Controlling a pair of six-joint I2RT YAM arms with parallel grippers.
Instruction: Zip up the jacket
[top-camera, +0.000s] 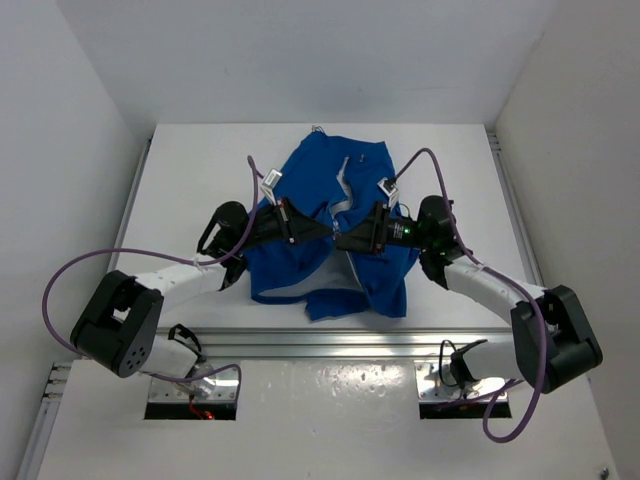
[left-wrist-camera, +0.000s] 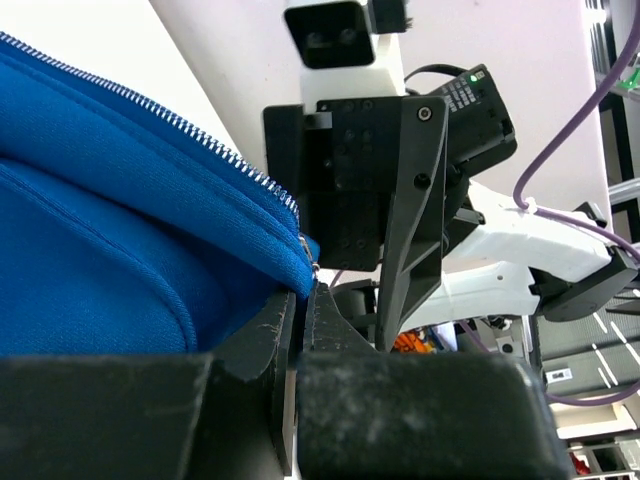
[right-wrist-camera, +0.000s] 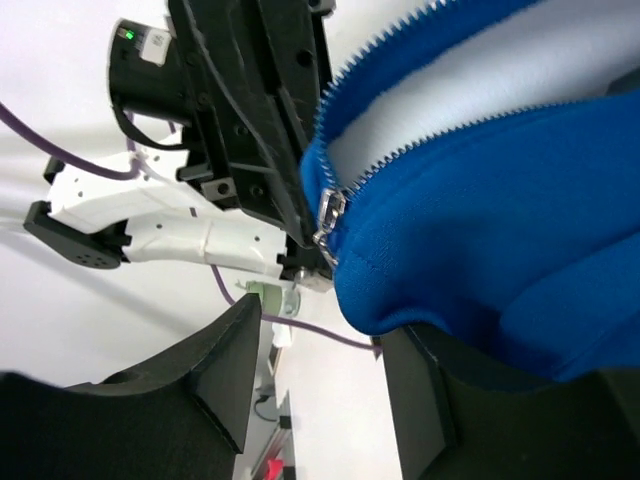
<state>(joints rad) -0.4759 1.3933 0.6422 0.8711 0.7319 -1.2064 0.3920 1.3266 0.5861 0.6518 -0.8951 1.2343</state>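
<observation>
White table (top-camera: 180, 200), pale walls. Item: jacket (top-camera: 310, 180), lying between both pincers, front gaping, teeth unjoined. The slider (right-wrist-camera: 328, 215) sits low at the hem (zipping hardly begun, I judge). My left pincer (left-wrist-camera: 300, 330): clamped on the hem. My right pincer (right-wrist-camera: 325, 325): jaws parted, holding nothing, slider just beyond its tips. Containers: none visible.

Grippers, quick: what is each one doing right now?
Left gripper: closed, pinching the jacket edge by the zipper.
Right gripper: open; jacket hem lies against one finger, not clamped.
</observation>
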